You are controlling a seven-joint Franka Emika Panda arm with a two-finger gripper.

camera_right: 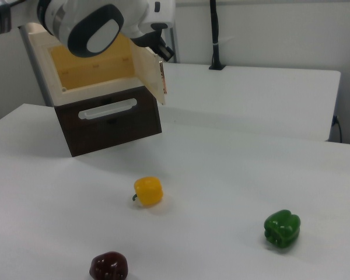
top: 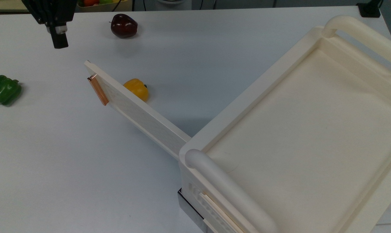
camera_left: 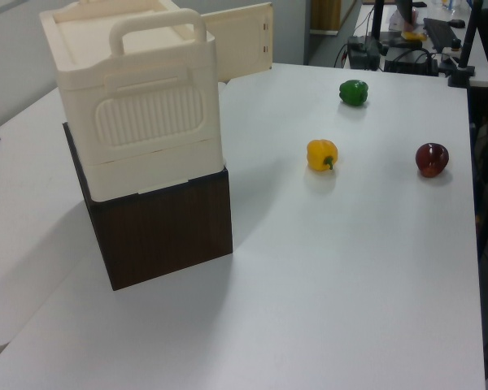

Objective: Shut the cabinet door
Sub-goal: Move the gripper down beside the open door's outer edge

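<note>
A white table [top: 53, 145] carries a cream cabinet [camera_left: 138, 122] standing on a dark brown base [camera_left: 163, 219]. The cabinet door [top: 140, 116] stands wide open, a long flat cream panel with a faint speckle, hinged at the cabinet's corner. Its free end lies near the gripper [top: 59, 43], toward the top view's lower right of it.

The black gripper hangs over the table, touching nothing; it is closed. It probably sits off the door's free end so that it can come round to the outer face and push there, where leverage is greatest.

A dark red apple [top: 123, 26] lies to the top view's right of the gripper. A green pepper [top: 4, 90] lies to the lower left, and a yellow pepper [top: 136, 89] sits just beyond the door. A small copper handle [top: 97, 90] marks the door's free end.
</note>
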